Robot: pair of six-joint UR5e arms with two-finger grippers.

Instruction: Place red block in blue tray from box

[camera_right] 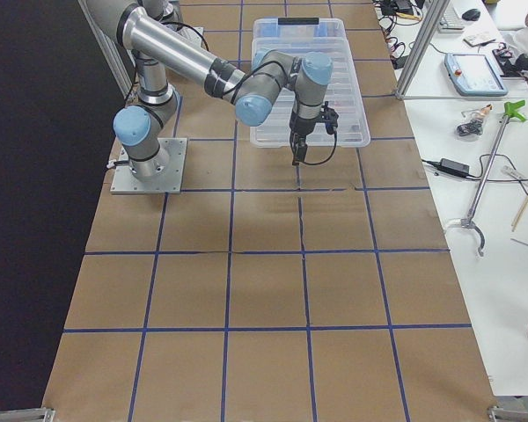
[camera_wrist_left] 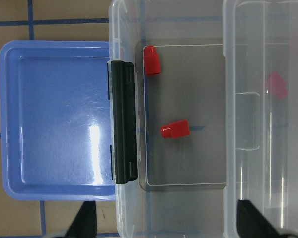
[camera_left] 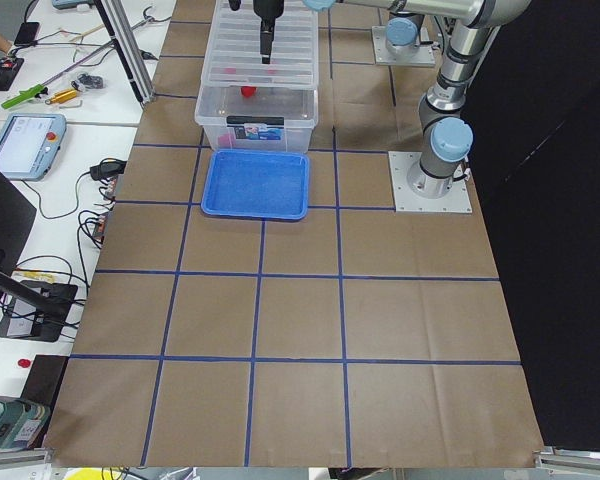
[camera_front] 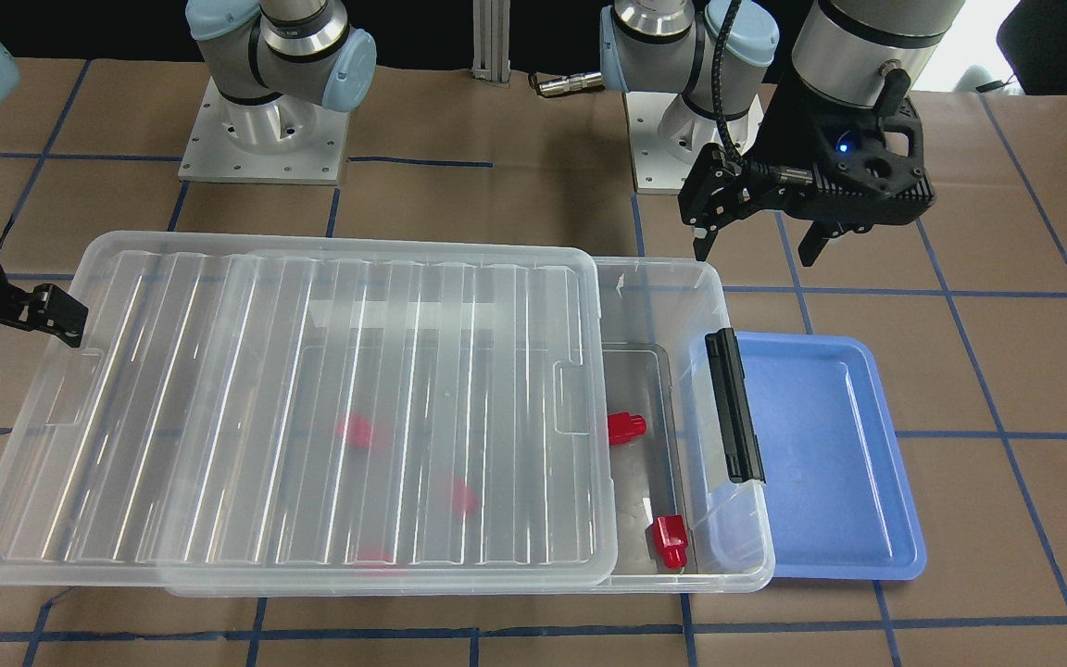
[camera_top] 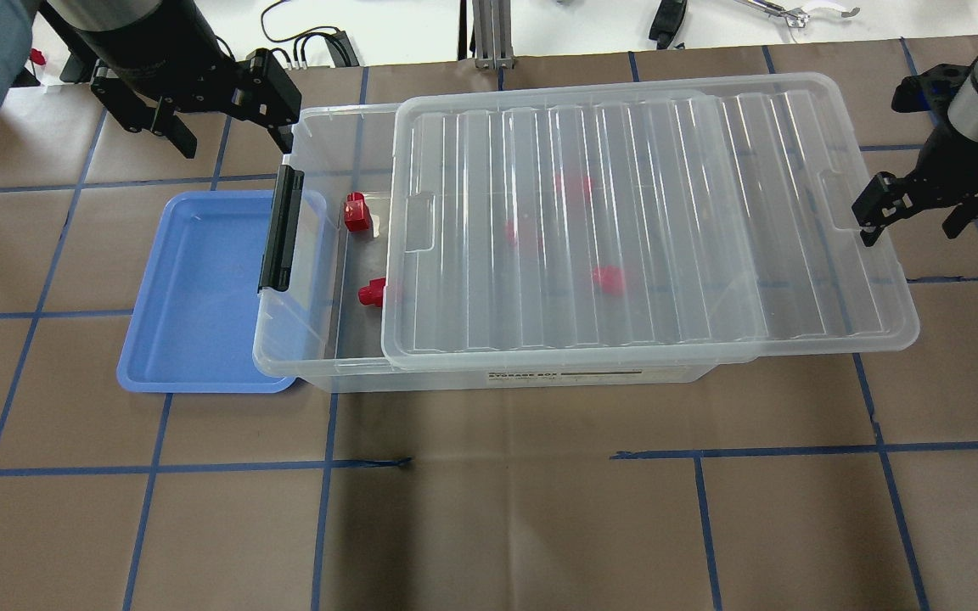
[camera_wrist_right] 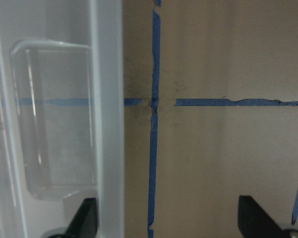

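The box (camera_top: 489, 373) lies across the table with its ribbed lid (camera_top: 625, 212) slid toward my right, leaving a gap at the latch end. Two red blocks (camera_top: 356, 212) (camera_top: 372, 293) lie in that gap and also show in the left wrist view (camera_wrist_left: 151, 60) (camera_wrist_left: 175, 129). Three more show blurred under the lid (camera_front: 354, 430). The blue tray (camera_top: 200, 288) sits empty beside the black latch bar (camera_top: 281, 227). My left gripper (camera_top: 234, 140) is open and empty, above the box's latch end. My right gripper (camera_top: 913, 219) is open at the lid's far end, its fingers on either side of the lid's rim (camera_wrist_right: 107, 124).
Brown paper with blue tape lines covers the table (camera_top: 489, 509). The two arm bases (camera_front: 260, 139) (camera_front: 682, 120) stand behind the box. Side benches with cables and tools lie beyond the table's edges (camera_left: 40, 140).
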